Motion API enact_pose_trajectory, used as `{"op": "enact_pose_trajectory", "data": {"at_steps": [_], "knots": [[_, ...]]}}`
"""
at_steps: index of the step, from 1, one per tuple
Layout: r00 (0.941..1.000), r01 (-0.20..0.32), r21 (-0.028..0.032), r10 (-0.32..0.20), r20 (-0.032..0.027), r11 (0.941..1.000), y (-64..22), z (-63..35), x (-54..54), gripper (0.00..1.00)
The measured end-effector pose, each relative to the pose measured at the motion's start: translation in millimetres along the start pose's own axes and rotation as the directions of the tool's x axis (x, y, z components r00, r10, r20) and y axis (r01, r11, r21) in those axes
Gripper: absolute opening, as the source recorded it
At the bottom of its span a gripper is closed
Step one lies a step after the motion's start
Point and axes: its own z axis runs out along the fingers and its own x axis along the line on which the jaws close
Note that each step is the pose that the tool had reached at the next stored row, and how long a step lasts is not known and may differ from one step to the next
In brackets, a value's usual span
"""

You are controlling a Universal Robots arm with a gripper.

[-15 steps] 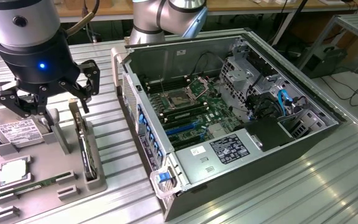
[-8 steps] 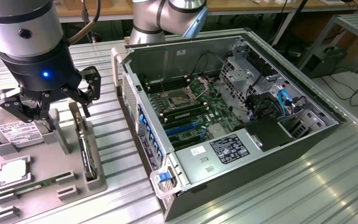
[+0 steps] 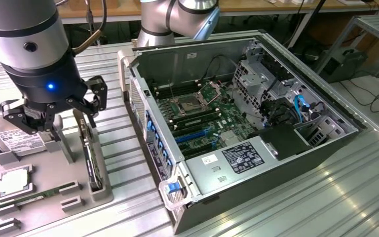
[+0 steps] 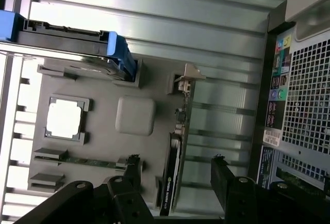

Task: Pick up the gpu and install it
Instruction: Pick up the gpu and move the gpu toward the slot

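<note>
The gpu stands on its edge in a slot of the grey holder tray, on the exterior view's left. In the wrist view the gpu is a thin dark card seen edge-on, its pale metal bracket at one end. My gripper hangs open above the tray, over the card's upper end and apart from it. In the wrist view the gripper has one black finger on each side of the card's line, with nothing held.
The open computer case lies on the metal table at the exterior view's right, motherboard exposed. The tray also holds a hard drive in a blue frame, a processor and a green memory stick.
</note>
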Motion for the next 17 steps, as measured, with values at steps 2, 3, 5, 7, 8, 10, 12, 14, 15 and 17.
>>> {"op": "enact_pose_trajectory", "data": {"at_steps": [2,3,5,7,8,10,12,14,15,17], "knots": [[1.0000,0.000,-0.0003,0.000,0.0001,1.0000,-0.9,1.9,0.2,0.66],[1.0000,0.000,-0.0002,0.000,0.0000,1.0000,-1.0,2.4,0.3,0.66],[1.0000,0.000,-0.0001,0.000,-0.0002,1.0000,-1.1,2.7,0.3,0.66],[1.0000,0.000,-0.0002,0.000,0.0000,1.0000,-1.1,3.1,0.3,0.66],[1.0000,0.000,-0.0002,0.000,0.0001,1.0000,-1.2,3.1,0.3,0.66],[1.0000,0.000,-0.0002,0.000,0.0000,1.0000,-1.2,3.2,0.3,0.66],[1.0000,0.000,-0.0002,0.000,0.0001,1.0000,-1.2,3.2,0.3,0.66],[1.0000,0.000,-0.0003,0.000,0.0002,1.0000,-1.9,3.3,0.4,0.66],[1.0000,0.000,-0.0003,0.000,0.0001,1.0000,-1.8,3.2,0.4,0.66],[1.0000,0.000,-0.0002,0.000,0.0001,1.0000,-1.9,3.2,0.4,0.66]]}}
